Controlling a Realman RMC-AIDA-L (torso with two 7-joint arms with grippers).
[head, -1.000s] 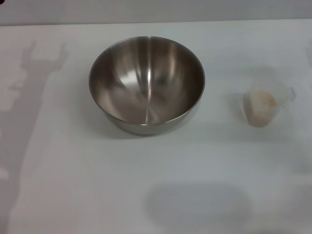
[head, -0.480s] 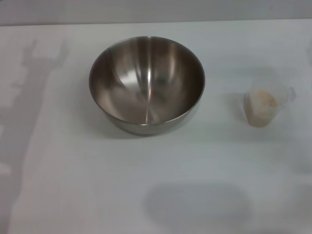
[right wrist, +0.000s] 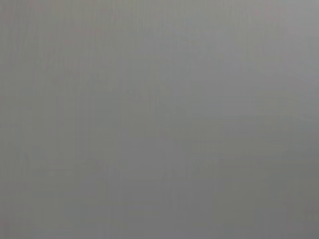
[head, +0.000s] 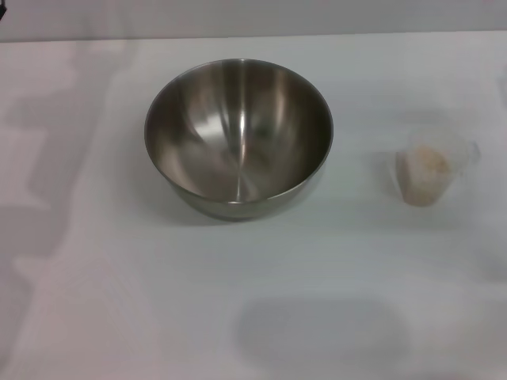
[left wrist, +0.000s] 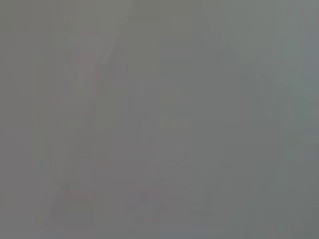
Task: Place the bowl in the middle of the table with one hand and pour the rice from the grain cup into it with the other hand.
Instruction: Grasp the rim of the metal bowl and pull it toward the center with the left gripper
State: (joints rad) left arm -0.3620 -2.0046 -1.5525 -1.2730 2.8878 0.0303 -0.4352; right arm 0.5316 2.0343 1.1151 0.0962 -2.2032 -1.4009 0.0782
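1. Bowl (head: 238, 138): upright on the table (head: 119, 301), mouth facing up, left of the cup.
2. Cup (head: 428, 172): upright, well apart from the bowl, pouring lip pointing right; holds rice (head: 430, 161).
3. Grippers: neither is visible, so placement relative to them cannot be told.

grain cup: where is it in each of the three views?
Head view: grain cup upright on the table, right of the bowl and apart from it, rice inside.
Left wrist view: not in it, only flat grey.
Right wrist view: not in it, only flat grey.
Shared landmark: none shows.
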